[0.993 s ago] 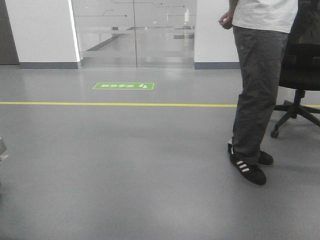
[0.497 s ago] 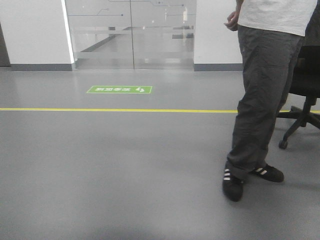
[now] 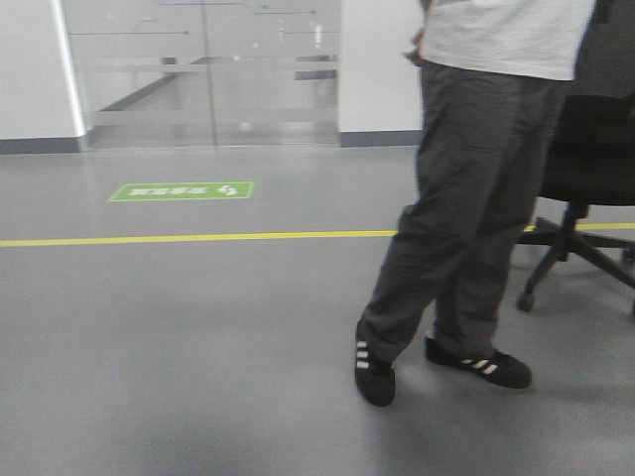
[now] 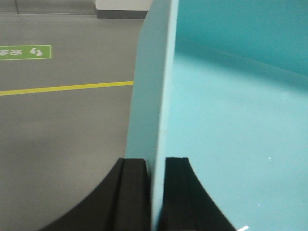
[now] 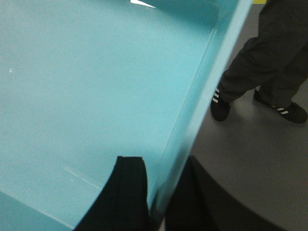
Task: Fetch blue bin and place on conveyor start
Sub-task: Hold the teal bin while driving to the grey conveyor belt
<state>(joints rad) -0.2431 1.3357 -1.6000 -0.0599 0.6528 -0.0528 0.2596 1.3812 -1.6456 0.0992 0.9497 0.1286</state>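
Observation:
The blue bin [image 4: 231,120] is a light aqua tub held between both grippers above the floor. My left gripper [image 4: 156,161] is shut on its left wall, one black finger outside and one inside. My right gripper [image 5: 163,166] is shut on its right wall [image 5: 202,106] the same way. The bin's smooth inner floor [image 5: 86,86] fills most of the right wrist view. The bin does not show in the front view. The conveyor start is out of view.
A person in grey trousers [image 3: 466,198] and black striped shoes [image 3: 375,372] stands close at the right, shoes also in the right wrist view [image 5: 220,107]. A black office chair [image 3: 585,149] is behind them. A yellow floor line [image 3: 179,239], green floor sign [image 3: 182,190] and glass doors [image 3: 198,69] lie ahead.
The front view has swung right: the floor sign and line slid left and down. The person has shifted left in view and stepped one foot forward.

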